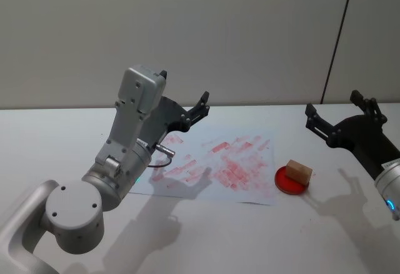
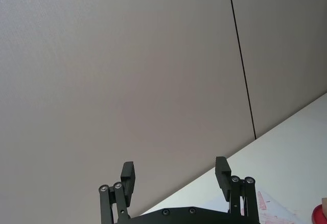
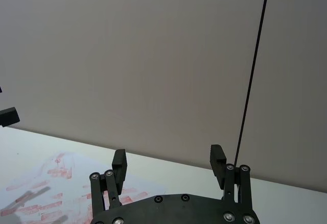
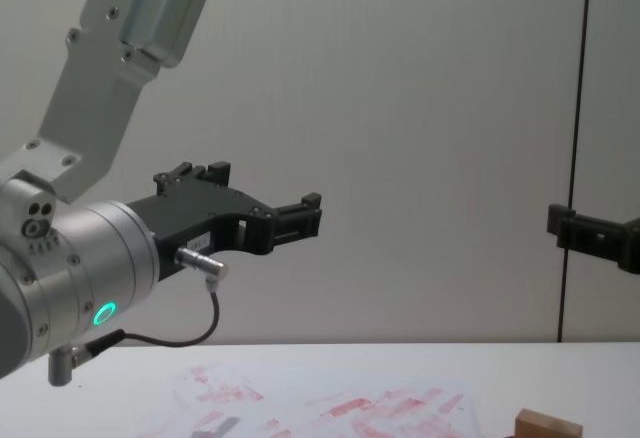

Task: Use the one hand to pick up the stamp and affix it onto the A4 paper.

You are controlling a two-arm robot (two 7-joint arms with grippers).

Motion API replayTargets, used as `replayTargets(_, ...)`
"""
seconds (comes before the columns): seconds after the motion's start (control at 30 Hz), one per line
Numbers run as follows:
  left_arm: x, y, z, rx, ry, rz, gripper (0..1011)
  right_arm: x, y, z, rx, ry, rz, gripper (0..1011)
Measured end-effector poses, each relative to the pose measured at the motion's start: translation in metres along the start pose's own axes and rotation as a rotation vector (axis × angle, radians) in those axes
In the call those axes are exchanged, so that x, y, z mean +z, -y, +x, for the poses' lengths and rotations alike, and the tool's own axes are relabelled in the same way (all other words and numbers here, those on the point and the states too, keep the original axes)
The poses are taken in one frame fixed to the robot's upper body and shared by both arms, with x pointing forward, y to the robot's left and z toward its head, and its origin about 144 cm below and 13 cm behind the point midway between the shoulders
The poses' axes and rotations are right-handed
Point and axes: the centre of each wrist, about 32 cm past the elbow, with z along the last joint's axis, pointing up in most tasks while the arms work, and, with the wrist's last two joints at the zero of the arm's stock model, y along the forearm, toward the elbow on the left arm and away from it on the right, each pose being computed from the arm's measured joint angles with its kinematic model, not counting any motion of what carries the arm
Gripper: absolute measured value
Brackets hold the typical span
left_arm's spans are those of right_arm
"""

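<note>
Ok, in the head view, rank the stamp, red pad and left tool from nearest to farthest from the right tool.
1. Tied: stamp lies on red pad, left of the right tool.
2. Far left: left tool, above the paper.

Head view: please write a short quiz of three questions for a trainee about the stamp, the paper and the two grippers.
1. True or false: the stamp lies on the paper.
2. Fill in: the left gripper and the right gripper, both raised above the table, have their fingers ____.
3. Which is nearer to the stamp? A) the left gripper B) the right gripper C) neither, both touch it

Key
1. False: it rests on the round red pad, beside the paper.
2. open
3. B
</note>
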Motion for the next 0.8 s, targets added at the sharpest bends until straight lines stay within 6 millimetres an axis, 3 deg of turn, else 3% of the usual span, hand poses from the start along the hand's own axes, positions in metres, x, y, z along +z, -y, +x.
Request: replayTargets(0.8, 0.0, 0.0, 0.0, 0.0, 0.0, 0.0, 1002, 0.0001, 0.0, -0.0001, 0.0, 0.0, 0.0, 1001)
